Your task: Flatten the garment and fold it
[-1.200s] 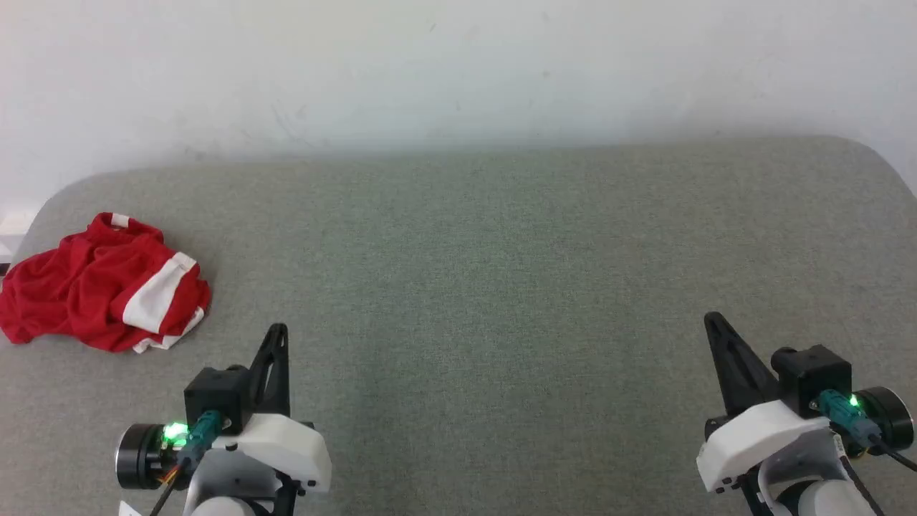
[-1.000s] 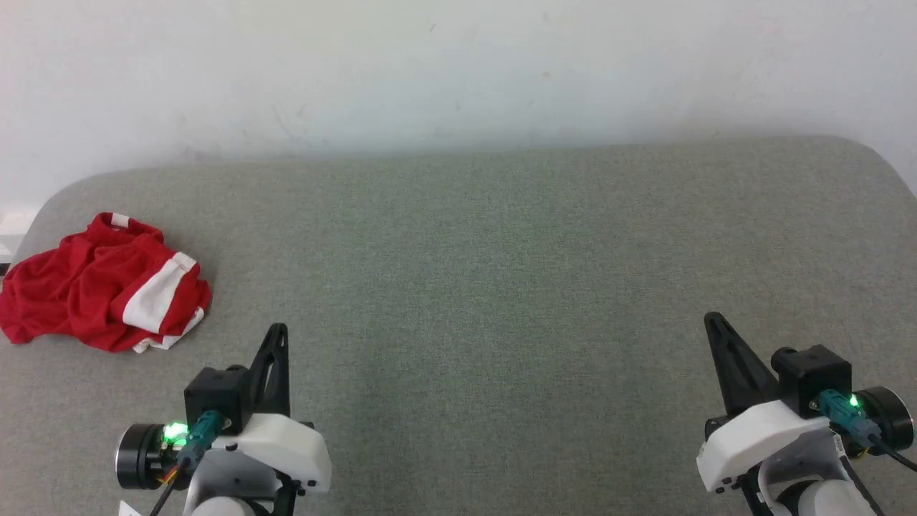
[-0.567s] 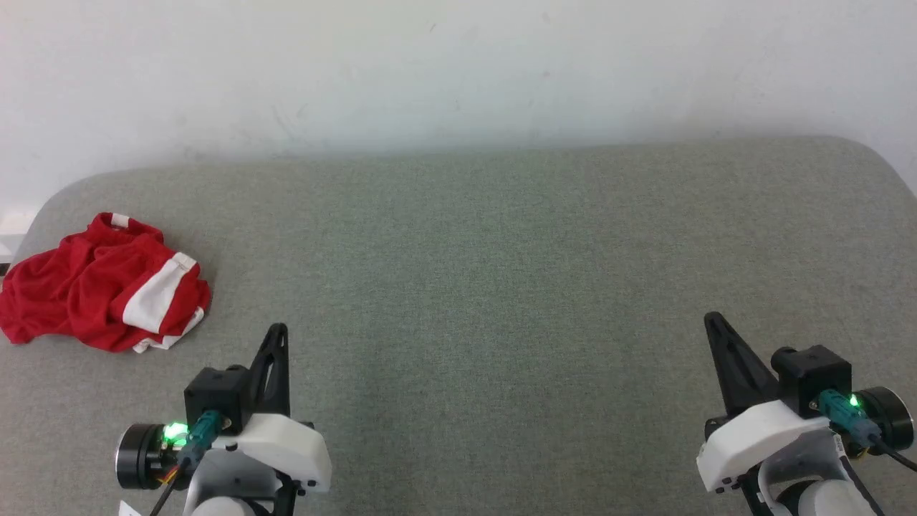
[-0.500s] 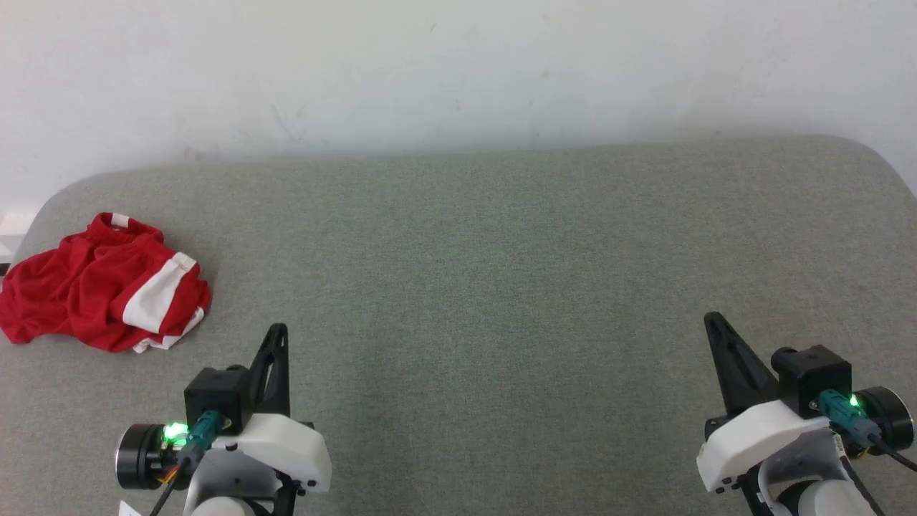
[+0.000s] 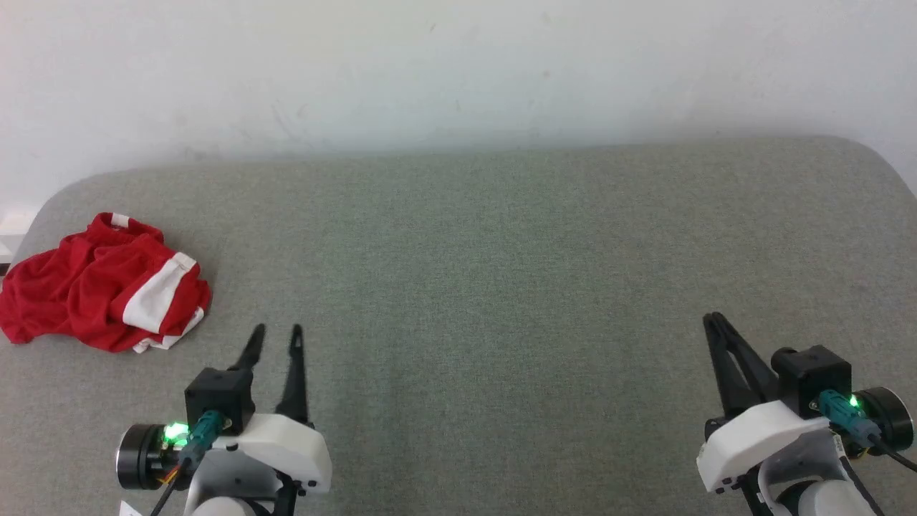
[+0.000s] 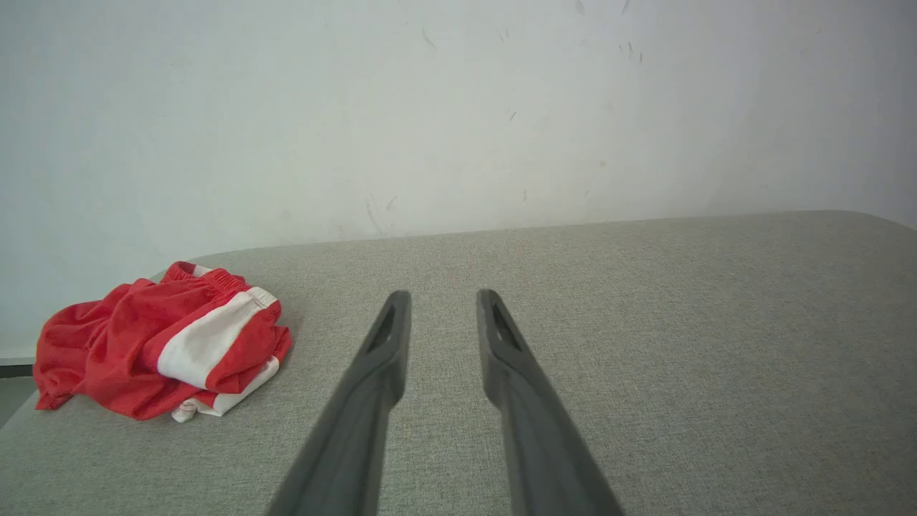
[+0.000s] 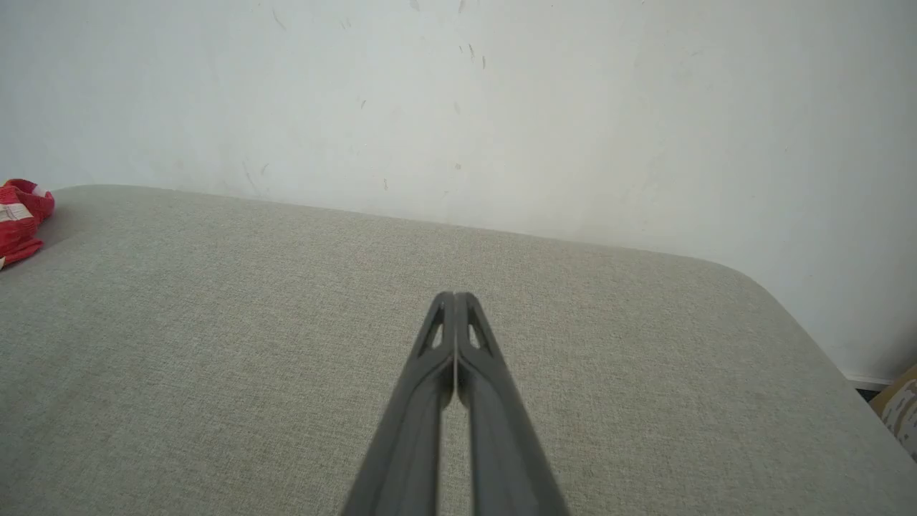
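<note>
The garment is a crumpled heap of bright red fabric with white bands, lying at the far left of the grey padded table. It also shows in the left wrist view as the garment and at the left edge of the right wrist view as the garment. My left gripper hovers near the front left, to the right of the heap and apart from it, its fingers parted with nothing between them, seen too as the left gripper. My right gripper rests at the front right, fingers pressed together and empty, like the right gripper.
A white wall rises directly behind the table. The table's corners are rounded, and its left edge runs close beside the heap. A cardboard box stands on the floor past the table's right end.
My left gripper's fingers have spread apart; they were together in the earlier frames. The garment and the right gripper have not moved.
</note>
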`<state>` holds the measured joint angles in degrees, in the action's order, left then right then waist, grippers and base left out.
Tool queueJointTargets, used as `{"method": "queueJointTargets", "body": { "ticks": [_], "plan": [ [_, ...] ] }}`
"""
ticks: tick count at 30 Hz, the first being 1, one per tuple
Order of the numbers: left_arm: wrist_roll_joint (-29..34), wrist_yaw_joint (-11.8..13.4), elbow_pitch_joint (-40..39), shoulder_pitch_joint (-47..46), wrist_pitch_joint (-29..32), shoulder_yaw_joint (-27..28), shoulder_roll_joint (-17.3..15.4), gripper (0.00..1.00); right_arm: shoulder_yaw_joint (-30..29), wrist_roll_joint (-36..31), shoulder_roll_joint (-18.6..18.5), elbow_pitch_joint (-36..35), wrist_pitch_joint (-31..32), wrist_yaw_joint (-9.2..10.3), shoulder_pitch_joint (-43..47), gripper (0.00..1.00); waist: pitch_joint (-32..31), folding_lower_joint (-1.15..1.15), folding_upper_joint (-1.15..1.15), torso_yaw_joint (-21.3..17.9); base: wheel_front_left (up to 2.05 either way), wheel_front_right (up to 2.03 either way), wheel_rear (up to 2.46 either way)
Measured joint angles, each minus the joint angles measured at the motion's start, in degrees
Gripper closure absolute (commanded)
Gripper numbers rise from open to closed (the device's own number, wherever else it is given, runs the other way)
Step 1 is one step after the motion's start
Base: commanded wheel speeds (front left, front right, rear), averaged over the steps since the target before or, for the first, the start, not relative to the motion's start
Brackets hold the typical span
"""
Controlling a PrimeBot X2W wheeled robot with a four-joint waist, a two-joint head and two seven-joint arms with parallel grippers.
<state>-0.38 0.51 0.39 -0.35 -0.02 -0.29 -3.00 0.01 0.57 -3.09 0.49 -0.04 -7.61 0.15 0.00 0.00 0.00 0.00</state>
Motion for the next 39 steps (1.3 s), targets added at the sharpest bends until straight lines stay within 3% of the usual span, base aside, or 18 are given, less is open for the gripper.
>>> {"method": "queueJointTargets", "body": {
  "ticks": [22, 39],
  "plan": [
    [-1.9, 0.7, 0.7, 0.0, -2.1, -1.5, 0.0, 0.0, -0.8, 2.9, 0.0, 1.2, -2.2, 0.0, 0.3, 0.0, 0.0, 0.0, 0.0, 0.4, 0.0, 0.0, 0.0],
    [-3.2, 1.8, 1.1, 0.4, -4.1, -2.1, 0.0, 0.0, -1.1, 5.3, 0.0, 2.5, -4.1, 0.0, 1.4, 0.0, -0.2, 0.0, 0.0, 4.1, 0.0, 0.0, 0.0]
  ]
}}
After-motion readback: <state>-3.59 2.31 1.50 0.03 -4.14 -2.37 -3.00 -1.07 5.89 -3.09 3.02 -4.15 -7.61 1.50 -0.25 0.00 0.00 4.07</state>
